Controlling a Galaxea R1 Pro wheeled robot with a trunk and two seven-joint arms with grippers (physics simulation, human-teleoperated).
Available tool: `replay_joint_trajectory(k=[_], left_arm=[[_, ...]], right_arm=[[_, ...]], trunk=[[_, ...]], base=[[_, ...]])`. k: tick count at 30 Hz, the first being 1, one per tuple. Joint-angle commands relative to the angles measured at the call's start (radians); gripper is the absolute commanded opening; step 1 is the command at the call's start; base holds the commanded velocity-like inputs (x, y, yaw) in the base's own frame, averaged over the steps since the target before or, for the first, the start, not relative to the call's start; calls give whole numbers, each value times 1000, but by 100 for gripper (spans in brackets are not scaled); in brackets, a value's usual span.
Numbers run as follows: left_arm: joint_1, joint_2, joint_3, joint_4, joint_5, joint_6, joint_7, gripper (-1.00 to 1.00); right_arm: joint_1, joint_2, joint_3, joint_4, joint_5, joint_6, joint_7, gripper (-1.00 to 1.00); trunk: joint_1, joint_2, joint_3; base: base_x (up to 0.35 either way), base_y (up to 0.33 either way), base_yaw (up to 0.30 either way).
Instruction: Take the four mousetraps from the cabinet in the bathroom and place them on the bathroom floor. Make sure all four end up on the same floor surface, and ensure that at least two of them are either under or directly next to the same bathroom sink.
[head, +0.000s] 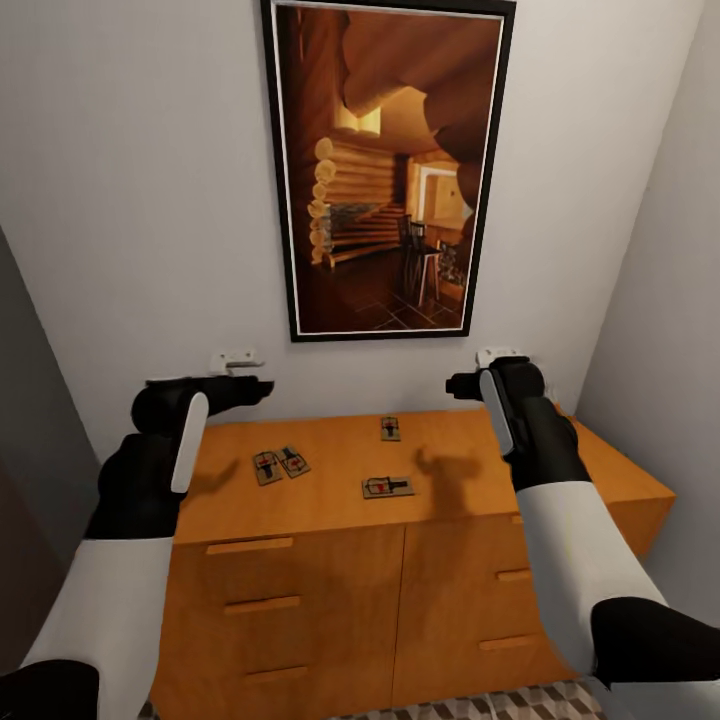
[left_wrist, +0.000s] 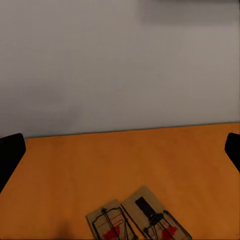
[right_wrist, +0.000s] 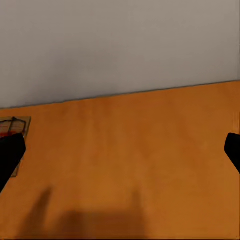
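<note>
Several mousetraps lie flat on the top of the orange-brown cabinet. A pair lies side by side at the left, one lies near the wall, and one lies nearer the front edge. My left gripper hovers above the cabinet's left end, open, with the pair of mousetraps below it. Over the right half, my right gripper also hangs open and empty. One mousetrap is partly hidden behind a fingertip in the right wrist view.
A tall framed picture hangs on the white wall behind the cabinet. A side wall closes in at the right. A strip of cube-patterned bathroom floor shows below the drawer fronts.
</note>
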Motion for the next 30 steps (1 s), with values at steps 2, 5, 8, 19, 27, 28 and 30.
replay_joint_trajectory(k=[2, 5, 8, 19, 27, 28, 30], left_arm=[[-1, 1, 2, 20, 5, 4, 2, 100], [-1, 3, 3, 52, 5, 4, 3, 100], [-1, 4, 4, 67, 5, 4, 3, 100], [-1, 8, 20, 89, 0, 5, 5, 100], [-1, 9, 31, 88, -2, 6, 5, 100], [-1, 9, 32, 88, -2, 6, 5, 100], [-1, 9, 32, 88, -3, 6, 5, 100]], right_arm=[[-1, 18, 8, 23, 3, 4, -4, 100], [-3, 38, 30, 63, 6, 4, -6, 100], [-6, 46, 46, 84, 8, 4, -7, 100], [-38, 70, 75, 124, 10, 4, -7, 100], [-43, 74, 80, 116, 12, 4, -5, 100], [-43, 74, 81, 115, 12, 4, -4, 100], [-43, 74, 82, 113, 12, 4, -4, 100]], trunk=[[0, -1, -1], [0, -1, -1], [0, -1, -1], [0, -1, -1], [0, -1, -1], [0, -1, -1], [0, -1, -1]], base=[[0, 0, 0], [0, 0, 0], [0, 0, 0], [0, 0, 0], [0, 0, 0], [0, 0, 0], [0, 0, 0]])
